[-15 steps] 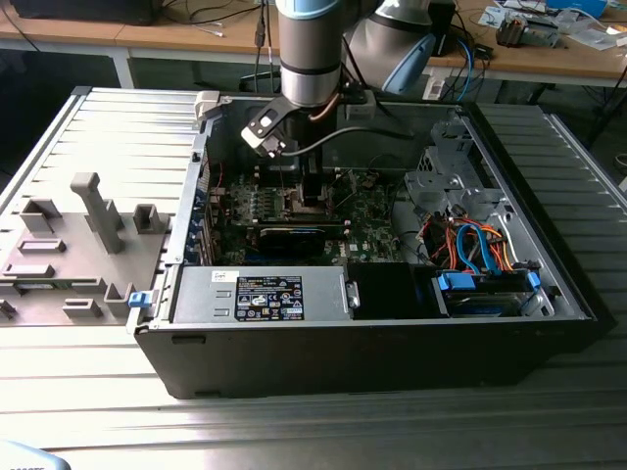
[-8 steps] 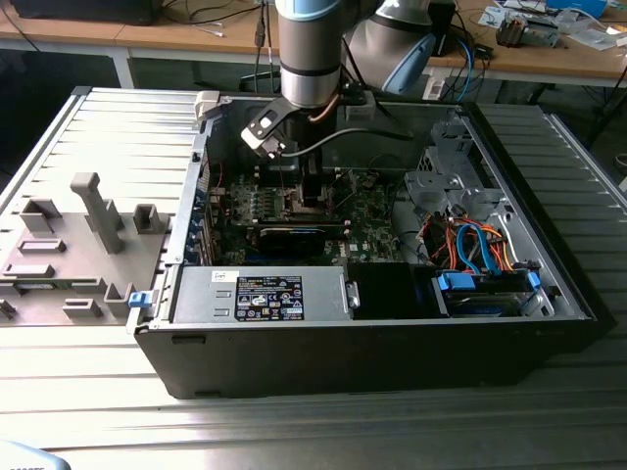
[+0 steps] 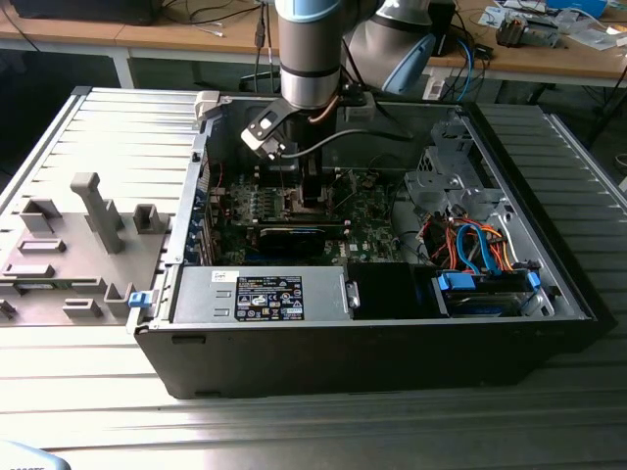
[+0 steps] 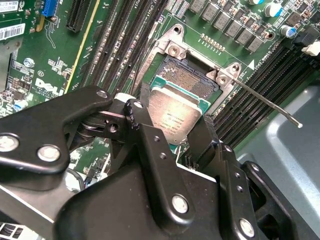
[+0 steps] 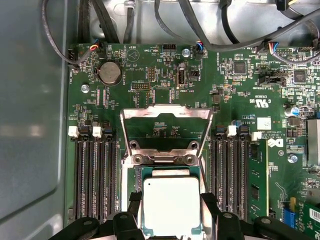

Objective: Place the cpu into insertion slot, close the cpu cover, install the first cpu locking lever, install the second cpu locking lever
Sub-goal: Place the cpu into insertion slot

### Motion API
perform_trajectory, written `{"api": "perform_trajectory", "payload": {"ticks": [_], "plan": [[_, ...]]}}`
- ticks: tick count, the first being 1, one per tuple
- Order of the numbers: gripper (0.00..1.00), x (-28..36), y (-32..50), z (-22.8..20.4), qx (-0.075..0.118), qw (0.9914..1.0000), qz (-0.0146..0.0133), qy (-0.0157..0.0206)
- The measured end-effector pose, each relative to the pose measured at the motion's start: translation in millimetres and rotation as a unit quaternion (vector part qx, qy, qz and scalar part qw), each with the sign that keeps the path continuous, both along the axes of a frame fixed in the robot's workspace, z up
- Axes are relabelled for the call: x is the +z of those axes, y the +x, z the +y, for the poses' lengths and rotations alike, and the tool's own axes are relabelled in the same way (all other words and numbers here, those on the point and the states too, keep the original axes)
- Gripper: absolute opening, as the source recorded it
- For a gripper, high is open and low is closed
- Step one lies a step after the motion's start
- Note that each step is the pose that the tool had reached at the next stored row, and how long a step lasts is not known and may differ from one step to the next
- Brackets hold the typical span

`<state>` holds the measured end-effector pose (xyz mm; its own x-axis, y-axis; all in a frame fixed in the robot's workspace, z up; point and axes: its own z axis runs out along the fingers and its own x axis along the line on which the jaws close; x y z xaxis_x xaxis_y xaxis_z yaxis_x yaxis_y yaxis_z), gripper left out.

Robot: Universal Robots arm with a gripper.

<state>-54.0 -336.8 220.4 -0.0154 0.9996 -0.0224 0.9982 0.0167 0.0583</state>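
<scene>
cpu: the cpu (image 5: 171,205) is hanging flat, metal top up, over the insertion slot (image 4: 192,80) and covering its near part. I can't tell if it's touching the contacts yet.
gripper: the gripper (image 4: 170,125) is gripping the cpu by two opposite edges, jaws only as wide as the chip.
step in hand (my read): placing the chip. In the second wrist view it's looking offset from the socket's dark centre, so it needs squaring w/ the rim, then a straight drop w/o sliding (contacts below are prob. fragile). Release only once it's lying level.
cpu cover: the cpu cover (image 5: 167,111) is standing swung open at the hinge side, leaving the socket uncovered.
lever: one thin locking lever (image 4: 265,103) is sticking out unlatched, slanting away over the memory slots (image 5: 95,180).
around: those slots are flanking the socket on both sides of the green motherboard (image 5: 235,100), and a coin battery (image 5: 109,73) is sitting beyond the cover.
in the way: the fingers (image 4: 150,145) are working close to the slot rows and the raised lever, so there's little side room. Cables (image 5: 220,20) are hanging along the board's far edge, well apart.
</scene>
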Motion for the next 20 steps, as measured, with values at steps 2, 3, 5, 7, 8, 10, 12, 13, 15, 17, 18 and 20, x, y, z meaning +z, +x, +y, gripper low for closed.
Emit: {"api": "perform_trajectory", "payload": {"ticks": [2,3,5,7,8,10,12,13,15,17,18,20], "plan": [[0.55,-0.6,0.0,0.0,0.0,1.0,0.0,0.0],[0.55,-0.9,0.0,0.0,0.0,1.0,0.0,0.0],[0.55,-1.4,0.0,0.0,0.0,1.0,0.0,0.0],[0.55,-1.8,0.0,0.0,0.0,1.0,0.0,0.0],[0.55,-1.9,0.0,0.0,0.0,1.0,0.0,0.0],[0.55,-2.3,0.0,0.0,0.0,1.0,0.0,0.0],[0.55,-2.6,0.0,0.0,0.0,1.0,0.0,0.0],[0.55,-2.9,0.0,0.0,0.0,1.0,0.0,0.0],[0.55,-3.1,0.0,0.0,0.0,1.0,0.0,0.0],[0.55,-3.5,0.0,0.0,0.0,1.0,0.0,0.0],[0.55,-3.7,0.0,0.0,0.0,1.0,0.0,0.0],[0.55,-4.1,-0.1,0.0,0.0,1.0,0.0,0.0]]}}
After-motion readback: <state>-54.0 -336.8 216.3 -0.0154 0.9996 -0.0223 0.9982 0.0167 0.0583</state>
